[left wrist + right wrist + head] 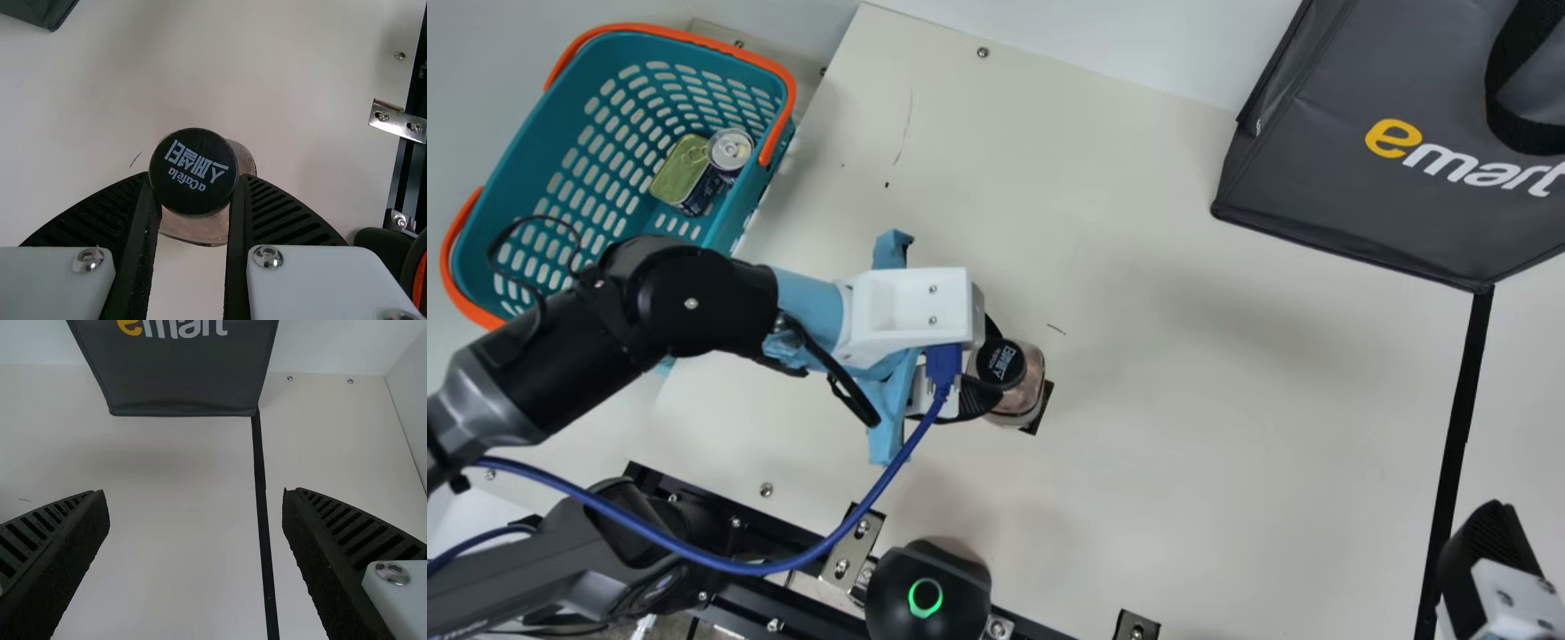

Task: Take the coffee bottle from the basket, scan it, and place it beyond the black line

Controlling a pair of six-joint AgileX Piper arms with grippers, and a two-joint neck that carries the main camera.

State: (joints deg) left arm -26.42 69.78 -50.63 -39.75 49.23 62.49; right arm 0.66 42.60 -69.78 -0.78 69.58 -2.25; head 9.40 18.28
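On the left part of the cream table (pixel 1227 400), the coffee bottle (pixel 1032 378) is between the two fingers of the left gripper (pixel 194 176), which press on both sides just under or at its dark cap (pixel 193 171). The bottle looks more or less upright. Whether its base touches the table, I cannot tell.

So the first part of the task is done, as I judge it: the bottle is out of the basket (pixel 738 209), which stands at the far left with a can (pixel 730 149) and a flat tin (pixel 682 169) inside.

At the near edge there is a round black device (pixel 960 578) with a lit green ring, probably the scanner. The bottle is apart from it, and from the pictures I cannot say if the scan is made or not.

The placing is surely left to do, because the black line (pixel 1458 427) runs at the right, well apart from the bottle. By this line, at the near right, the right gripper (pixel 193 493) has its fingers wide apart and holds nothing. A dark bag (pixel 1360 196) stands at the far right.
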